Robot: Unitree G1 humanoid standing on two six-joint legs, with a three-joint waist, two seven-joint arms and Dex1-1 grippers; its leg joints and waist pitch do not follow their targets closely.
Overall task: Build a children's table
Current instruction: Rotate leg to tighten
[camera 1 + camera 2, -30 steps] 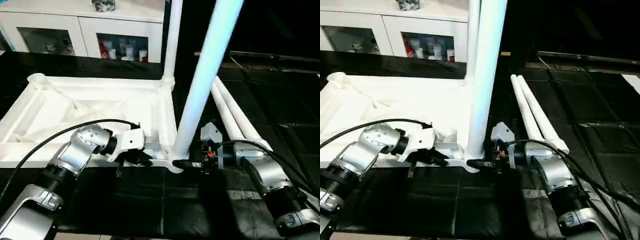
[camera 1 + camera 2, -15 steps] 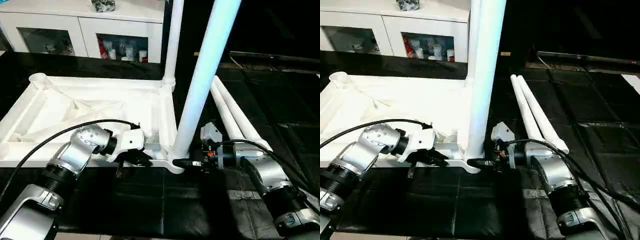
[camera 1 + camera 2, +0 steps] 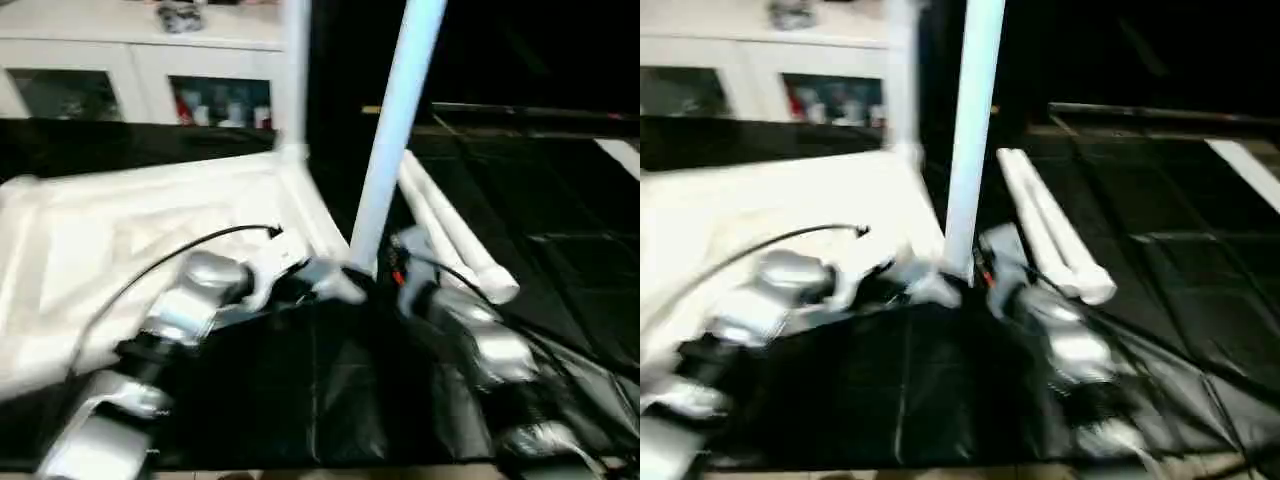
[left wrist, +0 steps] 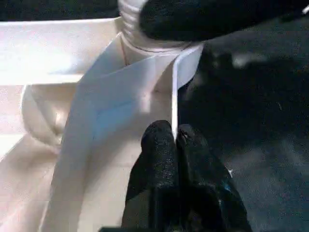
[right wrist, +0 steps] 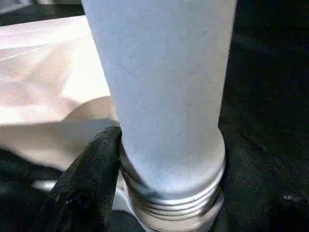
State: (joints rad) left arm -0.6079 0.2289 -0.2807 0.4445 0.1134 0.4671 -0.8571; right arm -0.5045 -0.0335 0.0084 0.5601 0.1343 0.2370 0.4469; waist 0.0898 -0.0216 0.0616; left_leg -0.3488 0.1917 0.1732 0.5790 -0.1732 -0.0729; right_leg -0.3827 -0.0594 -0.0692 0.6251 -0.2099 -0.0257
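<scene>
The white tabletop (image 3: 150, 220) lies underside up on the black mat. One white leg (image 3: 294, 80) stands in its far right corner socket. A second leg (image 3: 390, 150) stands upright in the near right socket. My left gripper (image 4: 175, 137) is shut on the tabletop's thin rim just beside that socket, and it also shows from above (image 3: 320, 280). My right gripper (image 3: 385, 275) sits at the base of the near leg (image 5: 164, 96), with one black finger (image 5: 89, 179) pressed against its threaded end. Two loose legs (image 3: 455, 235) lie side by side on the mat to the right.
A white cabinet (image 3: 140, 80) with glass doors runs along the back behind the tabletop. The black quilted mat (image 3: 330, 390) covers the floor in front and to the right. A cable (image 3: 170, 260) loops over my left forearm.
The head camera has swung, so the whole picture has shifted and smeared. Both grippers stay at the tabletop's near right corner, the right one still around the leg's base.
</scene>
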